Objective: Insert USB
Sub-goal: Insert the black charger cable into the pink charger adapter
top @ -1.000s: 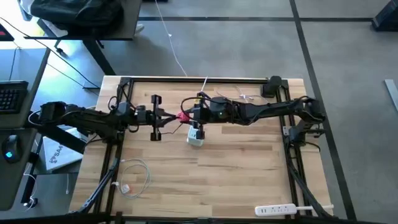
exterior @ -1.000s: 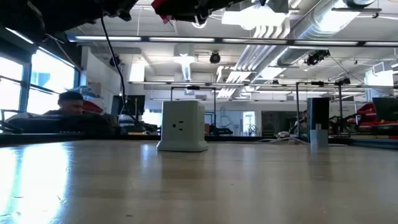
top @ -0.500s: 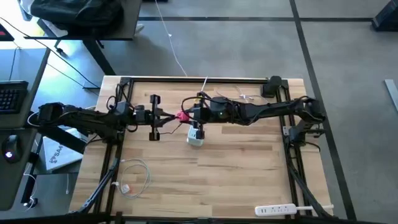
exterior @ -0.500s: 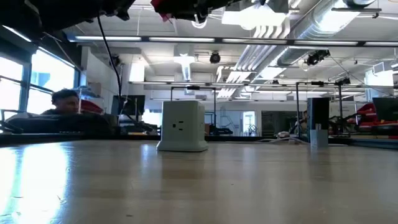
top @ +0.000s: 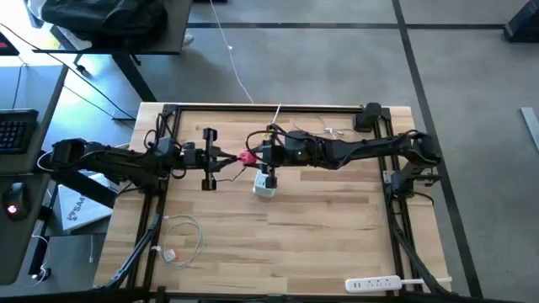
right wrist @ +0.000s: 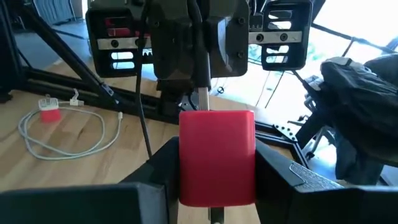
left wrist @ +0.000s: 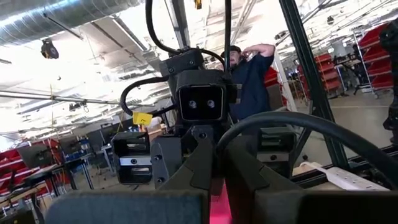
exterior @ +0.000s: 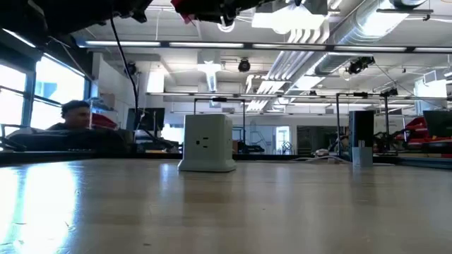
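The table (top: pixel 337 227) is a broad rectangle of pale, striped wooden planks with a dark metal frame along its edges. Over its far half the two dark arms reach toward each other, each stretched nearly level above the wood, and their pincers meet tip to tip near the middle. The left gripper (top: pixel 234 157) comes in from the left side, the right gripper (top: pixel 255 157) from the right. Just below the right gripper, on the side toward the table's near edge, stands the white charger cube (top: pixel 264 185), a smooth, blocky shape with rounded corners and a socket on the face seen in the low view (exterior: pixel 207 143). The USB (top: pixel 248 157) is a small, glossy red-pink block held up in the air right between the two pincers. In the right wrist view the right gripper's dark fingers (right wrist: pixel 158 168) are clenched on its two sides (right wrist: pixel 217 157), with the left gripper pressed in directly opposite; whether the left one also clamps it cannot be told. Well off toward the near left corner from the pincers lies a loosely coiled white cable (top: pixel 181 236).
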### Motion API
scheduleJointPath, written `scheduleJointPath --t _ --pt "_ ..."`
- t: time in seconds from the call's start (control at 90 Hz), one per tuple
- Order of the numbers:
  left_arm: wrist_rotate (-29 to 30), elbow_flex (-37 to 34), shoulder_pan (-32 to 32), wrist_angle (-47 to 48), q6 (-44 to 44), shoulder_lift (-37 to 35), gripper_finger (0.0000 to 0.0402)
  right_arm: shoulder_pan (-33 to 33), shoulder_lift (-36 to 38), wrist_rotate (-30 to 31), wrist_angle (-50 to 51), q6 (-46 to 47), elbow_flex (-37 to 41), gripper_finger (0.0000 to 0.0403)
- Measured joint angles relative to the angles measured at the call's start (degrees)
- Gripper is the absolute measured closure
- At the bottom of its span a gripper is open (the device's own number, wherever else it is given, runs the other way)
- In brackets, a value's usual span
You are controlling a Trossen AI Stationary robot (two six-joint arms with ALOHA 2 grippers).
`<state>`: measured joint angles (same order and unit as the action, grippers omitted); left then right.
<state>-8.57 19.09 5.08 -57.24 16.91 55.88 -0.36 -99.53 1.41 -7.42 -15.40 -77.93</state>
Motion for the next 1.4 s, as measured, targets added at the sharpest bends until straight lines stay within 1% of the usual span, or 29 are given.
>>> scheduleJointPath --t 0.067,0.244,0.422,0.678,0.789,0.967,1.078,1.244,1.4 --pt "-0.2 0.0 0.0 -0.3 0.1 0.0 0.0399 0.0 0.0 -1.0 -0.2 0.3 0.0 0.0288" --pt "-0.2 0.0 0.0 -2.8 -0.1 1.7 0.0399 0.0 0.0 -0.9 -0.3 0.1 0.0 0.0288" --pt "1.4 0.0 0.0 -3.0 0.1 2.4 0.0399 0.0 0.0 -0.5 0.4 0.0 0.0 0.0288" --pt "2.0 0.0 0.0 -2.6 0.3 2.5 0.0399 -0.6 0.0 0.0 1.5 -0.1 0.0 0.0288" --pt "2.8 0.0 0.1 -2.6 0.3 2.7 0.0399 -0.7 0.0 -0.2 1.7 0.0 0.0 0.0288" --pt "6.4 0.0 0.0 -0.9 0.8 2.7 0.0399 -0.8 0.0 0.0 2.2 0.0 0.0 0.0288" --pt "5.9 0.0 0.0 -0.8 0.8 2.7 0.0399 -0.8 0.0 0.3 2.6 -0.1 0.0 0.0288" --pt "4.6 0.0 -0.2 -0.6 -0.1 2.6 0.0399 -0.7 0.0 4.2 3.3 -2.7 0.0 0.0288" --pt "4.4 0.0 -0.3 -0.5 -0.1 2.6 0.0399 -0.8 0.0 4.4 3.3 -2.7 0.0 0.0288"
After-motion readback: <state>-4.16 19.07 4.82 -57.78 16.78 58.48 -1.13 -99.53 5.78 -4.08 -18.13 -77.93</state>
